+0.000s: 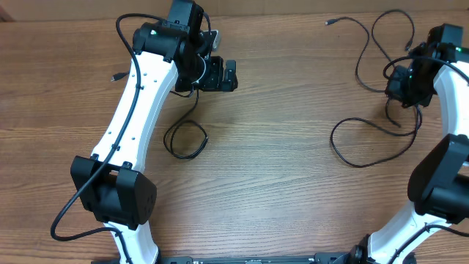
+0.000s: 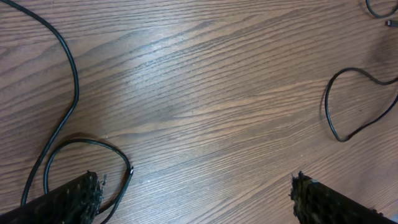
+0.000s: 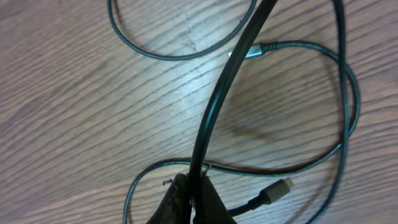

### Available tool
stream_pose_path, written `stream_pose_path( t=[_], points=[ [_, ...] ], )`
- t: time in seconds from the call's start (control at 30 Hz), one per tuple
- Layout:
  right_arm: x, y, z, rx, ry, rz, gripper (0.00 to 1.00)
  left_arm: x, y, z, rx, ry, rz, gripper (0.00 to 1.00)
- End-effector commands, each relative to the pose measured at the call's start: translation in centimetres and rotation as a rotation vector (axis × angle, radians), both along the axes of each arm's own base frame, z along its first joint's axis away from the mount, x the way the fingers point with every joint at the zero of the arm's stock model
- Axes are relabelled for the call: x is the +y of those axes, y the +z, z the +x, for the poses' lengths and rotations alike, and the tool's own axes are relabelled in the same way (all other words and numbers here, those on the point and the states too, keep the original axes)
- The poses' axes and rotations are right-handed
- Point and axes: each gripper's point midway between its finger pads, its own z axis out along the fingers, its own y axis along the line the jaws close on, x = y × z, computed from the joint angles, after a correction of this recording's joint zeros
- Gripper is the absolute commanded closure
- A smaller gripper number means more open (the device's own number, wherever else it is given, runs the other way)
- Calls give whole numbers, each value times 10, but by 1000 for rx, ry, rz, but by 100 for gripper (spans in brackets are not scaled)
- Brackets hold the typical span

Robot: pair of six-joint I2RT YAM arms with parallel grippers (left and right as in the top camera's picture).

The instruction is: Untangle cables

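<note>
R gripper (image 3: 191, 198) pinched shut on right cable (image 3: 208, 118); lift slow, straight up, so loops (image 3: 174, 58) slide free w/o snagging plug (image 3: 283, 185). L gripper (image 1: 220, 75) wide open, empty, near left cable (image 2: 99, 142).

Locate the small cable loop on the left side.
Overhead view: the small cable loop lies just right of the left arm, a little toward the robot's base from the open left gripper.

Free passage is offered across the brown wooden table (image 1: 271, 169), bounded by one small black cable loop (image 1: 165, 139) and one larger black cable loop (image 1: 332, 143).
</note>
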Motion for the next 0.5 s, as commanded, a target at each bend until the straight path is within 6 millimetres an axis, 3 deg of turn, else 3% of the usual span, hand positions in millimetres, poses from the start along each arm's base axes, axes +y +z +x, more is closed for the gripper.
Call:
stream_pose_path(
  t=[0.0,0.17,0.47],
  points=[
    [-2,-20,-4,46,-52,16,96,-1,11,3,-30,9,-6,0],
    [1,-40,-12,99,-137,48,91,-1,11,3,-30,9,-6,0],
    [8,-67,-33,193,-136,72,80,-1,11,3,-30,9,-6,1]
  ],
)
